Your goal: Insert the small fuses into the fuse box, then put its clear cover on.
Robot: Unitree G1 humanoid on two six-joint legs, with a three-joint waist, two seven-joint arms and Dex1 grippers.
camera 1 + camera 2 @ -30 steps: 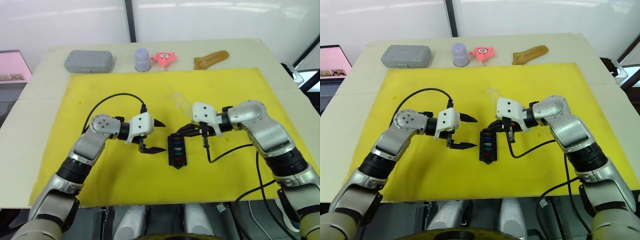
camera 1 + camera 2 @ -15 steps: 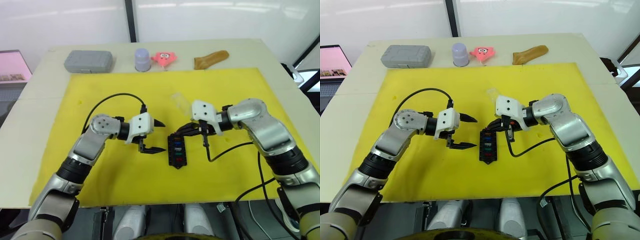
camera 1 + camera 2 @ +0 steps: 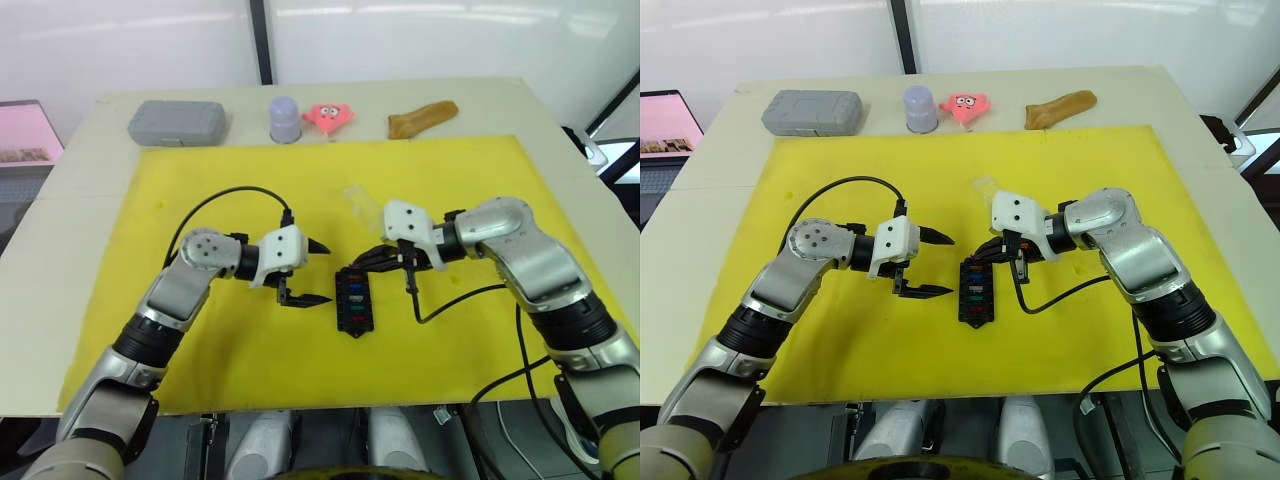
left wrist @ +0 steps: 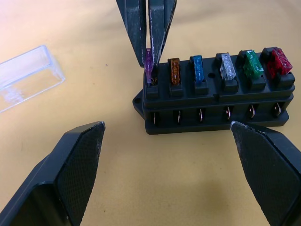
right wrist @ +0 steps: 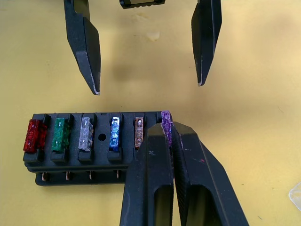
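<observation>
A robot test lab: a pale counter (image 3: 560, 130) with a yellow mat (image 3: 250, 180), white panel walls behind, a row of odd props including a grey case (image 3: 176, 122) along its far edge.

Black fuse box (image 4: 216, 108), purple fuse (image 4: 149, 66)

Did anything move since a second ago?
Hardly anything. The right end effector stays shut on the purple fuse at the end slot of the fuse box. The left end effector still hangs open beside the box. The clear cover lies where it was.
</observation>
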